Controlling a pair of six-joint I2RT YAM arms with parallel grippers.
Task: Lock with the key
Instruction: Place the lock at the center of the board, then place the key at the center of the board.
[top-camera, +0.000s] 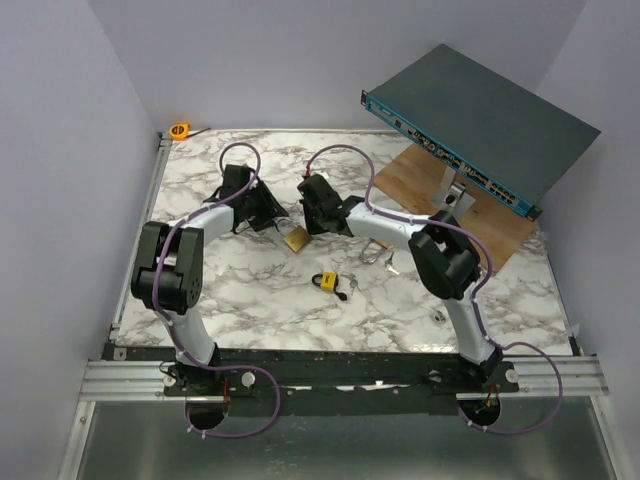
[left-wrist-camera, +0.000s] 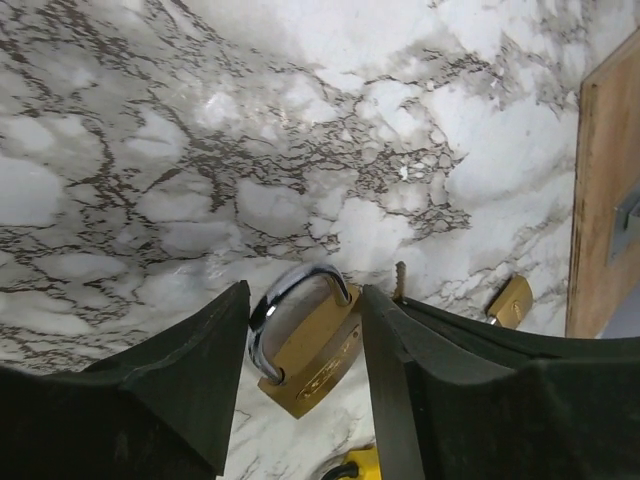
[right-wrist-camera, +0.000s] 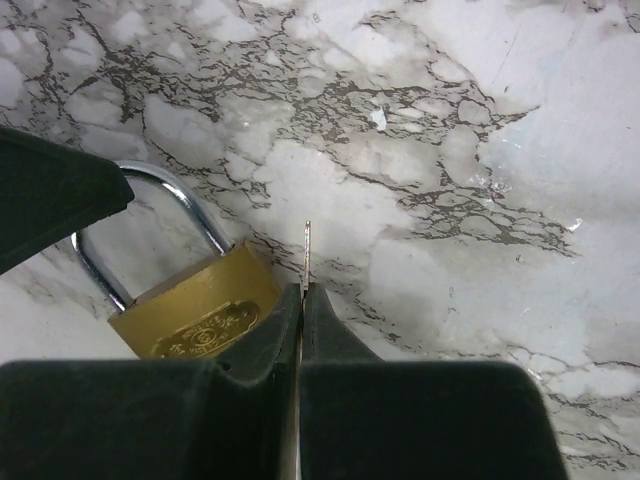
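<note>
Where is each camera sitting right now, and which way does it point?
Top external: above and behind the robot, looking down at the marble table; left arm and right arm show whole.
Left wrist: on the left arm, looking down past the open left gripper straddling the brass padlock.
Right wrist: on the right arm, looking down past the right gripper shut on the key.
Shared: all three show the brass padlock.

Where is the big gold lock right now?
In the top view, the gold padlock lies near the middle of the marble table, between the left gripper and the right gripper, beyond a smaller yellow padlock.
</note>
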